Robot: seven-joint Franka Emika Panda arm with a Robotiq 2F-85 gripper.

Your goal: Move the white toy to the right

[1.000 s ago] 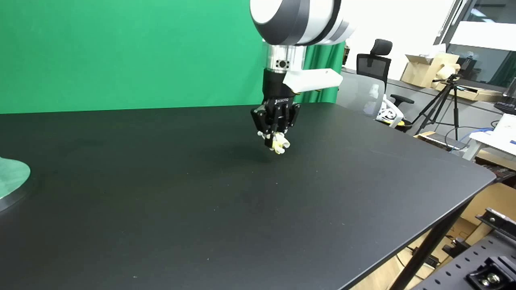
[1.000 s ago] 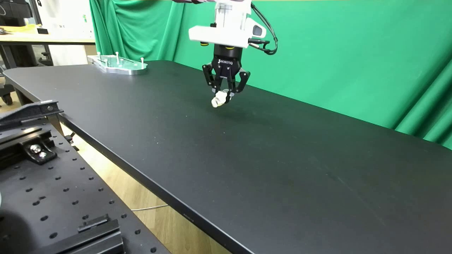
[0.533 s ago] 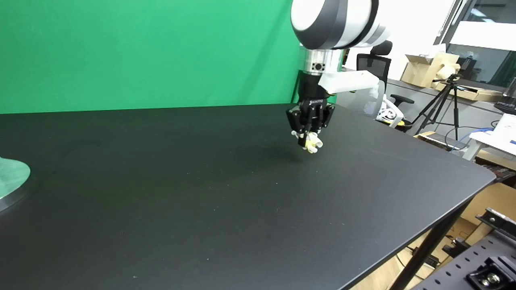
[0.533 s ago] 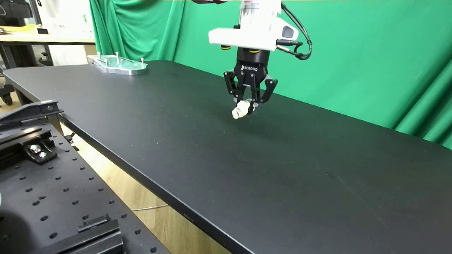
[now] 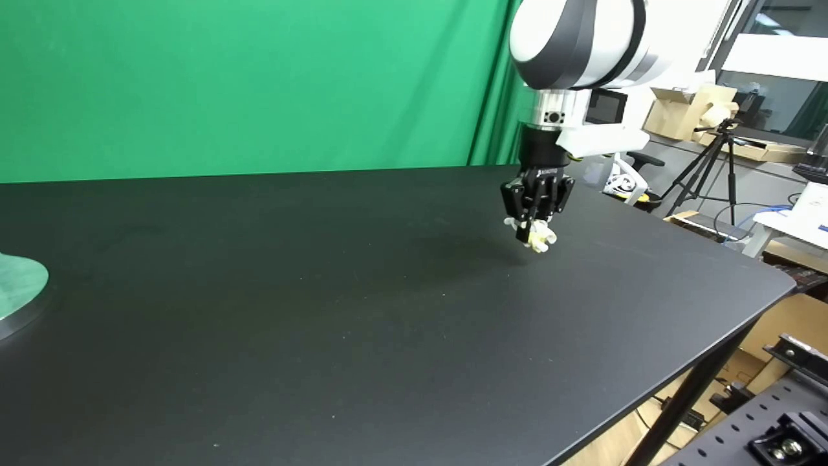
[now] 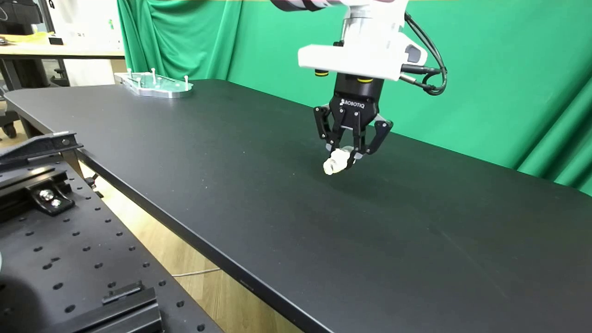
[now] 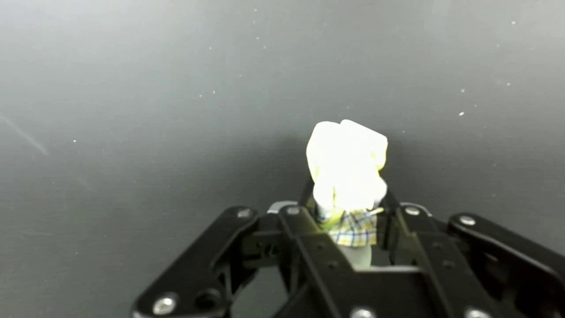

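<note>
The white toy is a small cream-white lumpy figure. It shows in both exterior views and, overexposed, in the wrist view. In the wrist view it has yellow parts and a plaid cloth band. My gripper is shut on the toy, with a finger on each side of its middle; the gripper also shows in an exterior view and the wrist view. The toy is held tilted, a little above the black table, with a soft shadow nearby. Part of it is hidden behind the fingers.
The black table ends at a slanting edge. A clear greenish plate with upright pegs stands at its far end. A pale green round-edged thing lies at the left. A perforated dark plate stands beside the table.
The arm has carried the toy to the right in both exterior views, also lower and nearer in one of them. The gripper has stayed shut on the toy.
</note>
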